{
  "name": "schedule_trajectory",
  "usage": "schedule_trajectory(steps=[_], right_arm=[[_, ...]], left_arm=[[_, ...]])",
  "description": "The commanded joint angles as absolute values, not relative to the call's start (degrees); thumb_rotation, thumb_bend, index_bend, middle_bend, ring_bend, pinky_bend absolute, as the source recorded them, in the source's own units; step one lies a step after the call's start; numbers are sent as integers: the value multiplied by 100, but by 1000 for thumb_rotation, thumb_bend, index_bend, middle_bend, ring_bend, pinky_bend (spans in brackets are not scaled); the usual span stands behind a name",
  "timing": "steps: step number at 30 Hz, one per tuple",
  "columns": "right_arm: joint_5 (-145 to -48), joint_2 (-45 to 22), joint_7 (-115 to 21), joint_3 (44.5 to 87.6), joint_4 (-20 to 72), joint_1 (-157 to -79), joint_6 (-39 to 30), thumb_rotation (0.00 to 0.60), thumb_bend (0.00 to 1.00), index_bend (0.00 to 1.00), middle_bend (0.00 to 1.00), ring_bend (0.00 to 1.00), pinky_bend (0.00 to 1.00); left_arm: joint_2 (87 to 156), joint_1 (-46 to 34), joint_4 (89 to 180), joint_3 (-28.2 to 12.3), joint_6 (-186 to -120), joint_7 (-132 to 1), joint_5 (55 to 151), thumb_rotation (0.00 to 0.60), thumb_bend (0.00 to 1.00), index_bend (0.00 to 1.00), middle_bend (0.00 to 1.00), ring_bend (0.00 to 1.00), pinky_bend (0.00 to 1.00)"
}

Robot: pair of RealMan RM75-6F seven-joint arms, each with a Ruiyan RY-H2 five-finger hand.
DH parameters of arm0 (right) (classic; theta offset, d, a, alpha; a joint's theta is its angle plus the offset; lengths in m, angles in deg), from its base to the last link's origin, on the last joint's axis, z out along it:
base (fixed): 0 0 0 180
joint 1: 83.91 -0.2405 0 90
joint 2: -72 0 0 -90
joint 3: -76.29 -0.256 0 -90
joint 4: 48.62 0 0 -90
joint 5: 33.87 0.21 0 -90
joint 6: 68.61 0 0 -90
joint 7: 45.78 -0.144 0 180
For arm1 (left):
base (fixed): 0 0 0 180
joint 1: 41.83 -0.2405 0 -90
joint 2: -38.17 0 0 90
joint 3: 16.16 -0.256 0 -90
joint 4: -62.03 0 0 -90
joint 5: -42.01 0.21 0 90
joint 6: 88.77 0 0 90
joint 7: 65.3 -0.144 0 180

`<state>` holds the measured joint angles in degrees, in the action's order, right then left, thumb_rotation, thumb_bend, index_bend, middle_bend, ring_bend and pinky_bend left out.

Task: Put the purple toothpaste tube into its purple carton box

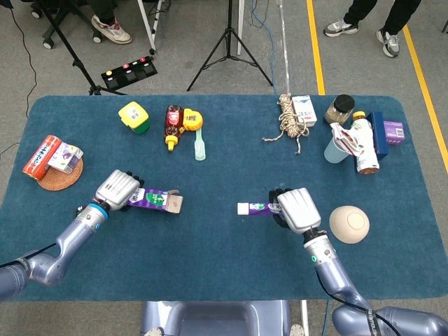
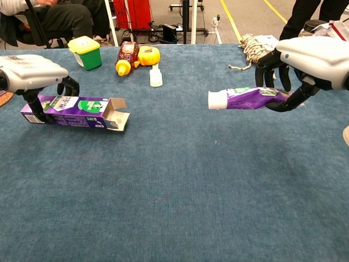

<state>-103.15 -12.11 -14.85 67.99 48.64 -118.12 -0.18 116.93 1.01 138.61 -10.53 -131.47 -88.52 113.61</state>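
- While the dark fingers of the right hand curl over the top of the purple toothpaste tube and the thumb props it from below, the tube is clamped at its tail end and held clear of the blue table.
- Tube lies roughly level, white cap pointing to 9 o'clock, toward the carton.
- Left hand: fingers wrapped down over the closed end of the purple carton box, thumb on the near side; the box is gripped, its underside seemingly just off the cloth or resting on it, cannot tell which.
- Box is horizontal, open flapped mouth facing 3 o'clock, toward the cap; tube and box well apart, with bare table between them.
- In the head view the box sits at 9 o'clock of the tube, left hand over its left end, right hand over the tube's right end.
- Further out, at 12 o'clock of the box: green-and-yellow container, brown sauce bottle, pale green brush.
- At 12 o'clock of the tube: coiled rope.
- At 3 o'clock of the right hand: beige bowl, upturned.
- Far left edge: woven coaster bearing an orange can and a small carton.
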Motion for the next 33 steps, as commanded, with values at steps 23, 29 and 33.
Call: schedule_trajectory(steps=[23,29,33], right_arm=[[-9615,-1419,-631,6390,5407,-12059,98,600,523,587,614,599,749],[-9400,-1425,-478,6344,5417,-12114,130,600,525,587,614,599,749],[-9381,-1399,-480,6341,5455,-12134,155,600,527,587,614,599,749]], left_arm=[[11789,1503,15727,-968,-13576,-11226,8327,600,205,510,432,346,598],[11975,1918,15939,-956,-13884,-11623,7600,600,205,509,432,346,598],[12115,2149,15955,-946,-14085,-11788,7232,600,206,510,432,345,598]])
